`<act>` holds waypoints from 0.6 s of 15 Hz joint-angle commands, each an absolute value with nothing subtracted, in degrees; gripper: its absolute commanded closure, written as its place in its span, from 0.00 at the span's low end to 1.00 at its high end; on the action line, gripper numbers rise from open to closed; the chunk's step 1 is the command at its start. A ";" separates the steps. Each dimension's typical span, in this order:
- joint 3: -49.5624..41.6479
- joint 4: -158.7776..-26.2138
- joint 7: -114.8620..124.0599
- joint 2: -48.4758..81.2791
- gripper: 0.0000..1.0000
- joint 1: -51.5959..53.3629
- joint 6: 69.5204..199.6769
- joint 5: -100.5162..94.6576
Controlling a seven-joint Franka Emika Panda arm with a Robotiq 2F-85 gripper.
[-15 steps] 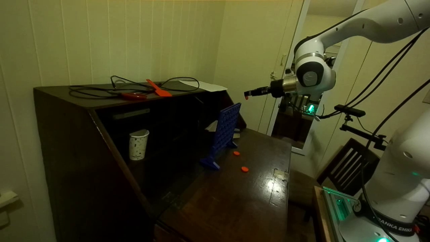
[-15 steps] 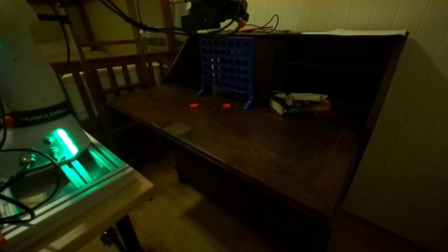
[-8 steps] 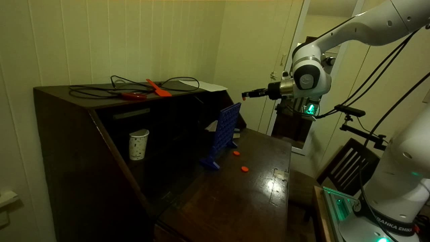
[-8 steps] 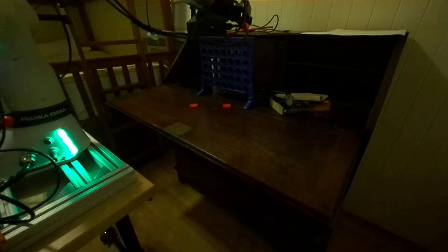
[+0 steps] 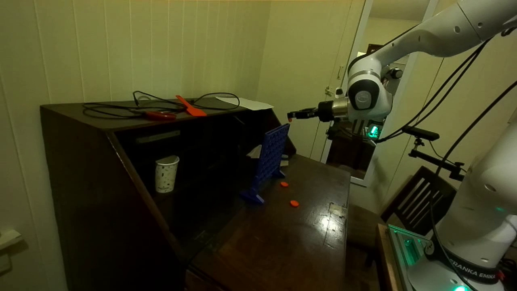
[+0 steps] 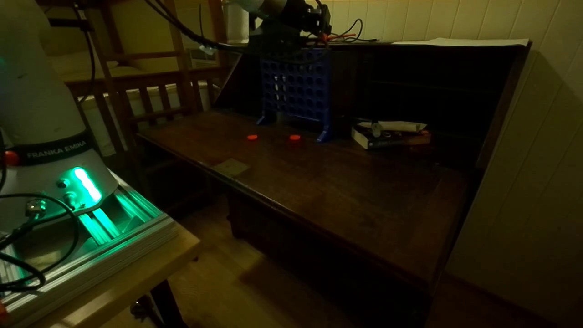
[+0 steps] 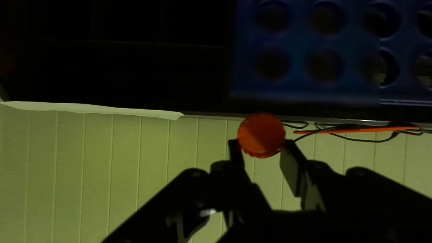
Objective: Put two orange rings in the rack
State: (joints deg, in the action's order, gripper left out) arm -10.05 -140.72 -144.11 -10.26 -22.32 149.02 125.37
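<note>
By the end effector (image 7: pixel 261 145), in the wrist view, an orange ring (image 7: pixel 261 133) is pinched at opposite edges, presumably for dropping edge-first; it looks round, ridged, half-shaded. In an exterior view, the blue rack (image 5: pixel 271 153) is stood upright below the end effector, probably for filling from above. In an exterior view, two loose rings (image 6: pixel 295 137) are seen flat, well below, on the counter (image 6: pixel 346 182).

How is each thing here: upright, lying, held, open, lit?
Orange disc: held, raised
Gripper: closed on that disc
Two other discs: lying flat, apart
Blue rack: standing upright
Desk: open, front lowered
Cup: upright, contents hidden
Spatula: lying flat
Paper: lying flat
Book: lying down
Robot's light: lit green
</note>
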 commanded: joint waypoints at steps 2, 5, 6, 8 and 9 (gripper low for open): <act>-10.91 -139.63 -147.72 -8.62 0.91 -21.45 147.37 128.35; -10.96 -139.72 -148.52 -8.18 0.91 -21.27 146.99 128.32; -11.02 -139.75 -148.77 -8.11 0.91 -21.24 146.85 128.31; -11.07 -139.70 -149.17 -7.90 0.91 -21.15 146.66 128.39; -11.09 -139.76 -149.30 -7.87 0.91 -21.10 146.55 128.43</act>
State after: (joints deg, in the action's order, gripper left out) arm -10.05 -140.58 -146.80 -8.89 -21.96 147.69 126.18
